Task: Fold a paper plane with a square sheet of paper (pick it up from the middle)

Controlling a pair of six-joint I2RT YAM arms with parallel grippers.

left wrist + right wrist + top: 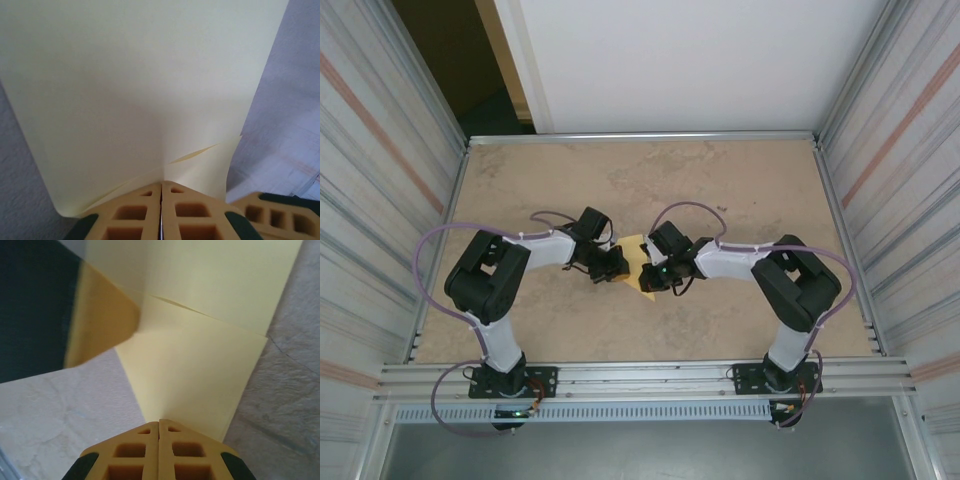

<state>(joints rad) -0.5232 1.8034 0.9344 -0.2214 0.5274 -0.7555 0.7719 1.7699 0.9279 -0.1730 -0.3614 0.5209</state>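
Note:
The pale-yellow square sheet of paper (pixel 638 258) is folded into overlapping layers and hangs between both grippers above the table's middle. My left gripper (pixel 618 268) is opening at one edge of it. In the left wrist view the paper (pixel 145 85) rises from the fingertips (pixel 161 184), with a loose flap (pixel 210 160) curling to the right. My right gripper (pixel 652 276) is shut on the opposite edge. In the right wrist view its closed tips (pixel 159 421) pinch a creased panel of the paper (pixel 200 360). The grippers hide most of the paper's outline from above.
The beige stone-patterned table (pixel 740 185) is bounded by a metal frame (pixel 640 136) and corrugated side walls (pixel 380 180). A blurred finger of the left gripper (pixel 100 320) crosses the right wrist view. The right gripper's fingers (pixel 272 215) show at the left wrist view's corner.

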